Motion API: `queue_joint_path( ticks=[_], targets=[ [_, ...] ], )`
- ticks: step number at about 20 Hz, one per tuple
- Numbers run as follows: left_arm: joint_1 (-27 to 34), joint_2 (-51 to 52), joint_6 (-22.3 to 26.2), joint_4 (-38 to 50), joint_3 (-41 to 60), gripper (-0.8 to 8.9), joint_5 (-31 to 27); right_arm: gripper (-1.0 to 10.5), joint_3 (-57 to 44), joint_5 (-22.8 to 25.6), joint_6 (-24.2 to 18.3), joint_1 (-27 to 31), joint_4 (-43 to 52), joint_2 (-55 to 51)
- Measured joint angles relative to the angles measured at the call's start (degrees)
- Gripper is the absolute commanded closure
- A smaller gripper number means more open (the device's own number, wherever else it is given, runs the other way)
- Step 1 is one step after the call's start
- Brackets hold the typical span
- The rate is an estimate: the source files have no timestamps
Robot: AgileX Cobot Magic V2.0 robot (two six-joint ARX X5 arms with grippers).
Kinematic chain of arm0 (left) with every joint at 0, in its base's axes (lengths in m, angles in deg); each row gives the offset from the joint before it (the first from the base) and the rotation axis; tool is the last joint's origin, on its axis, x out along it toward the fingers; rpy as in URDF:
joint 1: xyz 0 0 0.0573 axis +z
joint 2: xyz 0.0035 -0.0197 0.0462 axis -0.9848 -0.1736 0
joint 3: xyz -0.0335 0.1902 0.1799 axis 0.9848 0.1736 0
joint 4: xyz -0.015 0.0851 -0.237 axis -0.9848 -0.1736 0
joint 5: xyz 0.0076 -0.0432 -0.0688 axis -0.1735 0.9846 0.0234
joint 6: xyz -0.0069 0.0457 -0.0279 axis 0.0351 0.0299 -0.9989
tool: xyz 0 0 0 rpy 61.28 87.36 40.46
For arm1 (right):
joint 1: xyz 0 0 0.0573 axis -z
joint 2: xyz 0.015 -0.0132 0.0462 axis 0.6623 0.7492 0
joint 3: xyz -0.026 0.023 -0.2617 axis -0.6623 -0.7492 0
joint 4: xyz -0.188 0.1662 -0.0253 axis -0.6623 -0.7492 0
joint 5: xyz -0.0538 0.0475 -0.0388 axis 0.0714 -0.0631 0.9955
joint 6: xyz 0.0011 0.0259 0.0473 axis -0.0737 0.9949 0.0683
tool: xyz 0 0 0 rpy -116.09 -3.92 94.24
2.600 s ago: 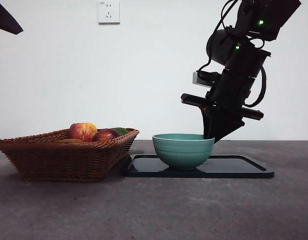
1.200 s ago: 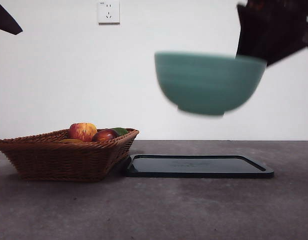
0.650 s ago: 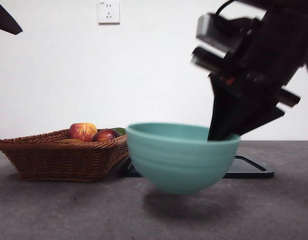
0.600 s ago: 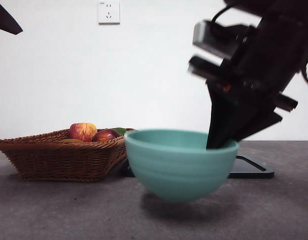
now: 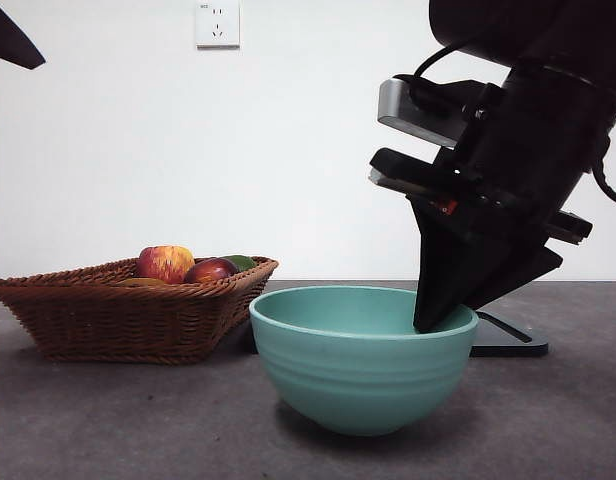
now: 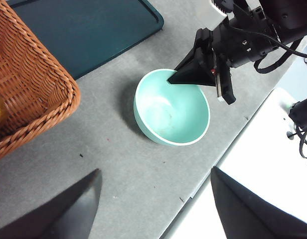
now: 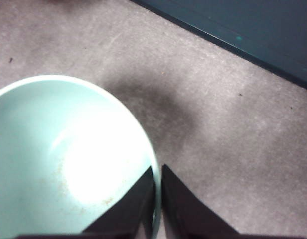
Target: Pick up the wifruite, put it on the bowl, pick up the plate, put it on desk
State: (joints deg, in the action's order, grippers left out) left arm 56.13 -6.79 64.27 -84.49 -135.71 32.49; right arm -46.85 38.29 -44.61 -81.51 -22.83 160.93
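Wicker at nine o'clock: a basket (image 5: 128, 310) resting on the bench (image 5: 138, 420), heaped with fruit and so out of the working path. Holds a red-yellow apple (image 5: 166, 262) at its twelve o'clock and a dark red fruit (image 5: 210, 270) just beside it at three. Shows a dull tan sliver low beside the apple, possibly the wifruite (image 5: 140, 282), though too sunk behind the weave to be sure; lying in the basket in any case, not in the bowl.

High at the ten o'clock corner of the front view, only a black tip of the waiting arm. Seen from its own wrist camera, left pincer (image 6: 154, 172) spread wide and empty, hanging well above the bench, clear of everything.

At centre, the teal bowl (image 5: 363, 360), upright, empty, seemingly seated on the bench beside the basket rather than on the tray. Placed there, by the look of it, to sit within short reach of the fruit.

At the bowl's three o'clock rim, right pincer (image 5: 443, 310) pressed together on the wall of the bowl, one jaw inside and one outside, confirmed by the right wrist view (image 7: 158, 172). Gripped at the rim because that thin lip alone fits between the jaws.

Behind, at two o'clock, a dark tray (image 5: 508, 340), flat, bare where visible.

Likely next: letting go of the rim, then fetching the wifruite.
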Motion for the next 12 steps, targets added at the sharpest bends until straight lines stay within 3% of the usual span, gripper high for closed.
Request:
queue_joint_path(
  ticks=[4, 12],
  targets=[
    [0.0, 0.0, 0.0, 0.0, 0.0, 4.7, 0.0, 7.2, 0.0, 0.0, 0.0, 0.0, -0.3, 0.0],
    [0.0, 0.0, 0.0, 0.0, 0.0, 4.7, 0.0, 7.1, 0.0, 1.0, 1.3, 0.0, -1.1, -3.1]
  ],
)
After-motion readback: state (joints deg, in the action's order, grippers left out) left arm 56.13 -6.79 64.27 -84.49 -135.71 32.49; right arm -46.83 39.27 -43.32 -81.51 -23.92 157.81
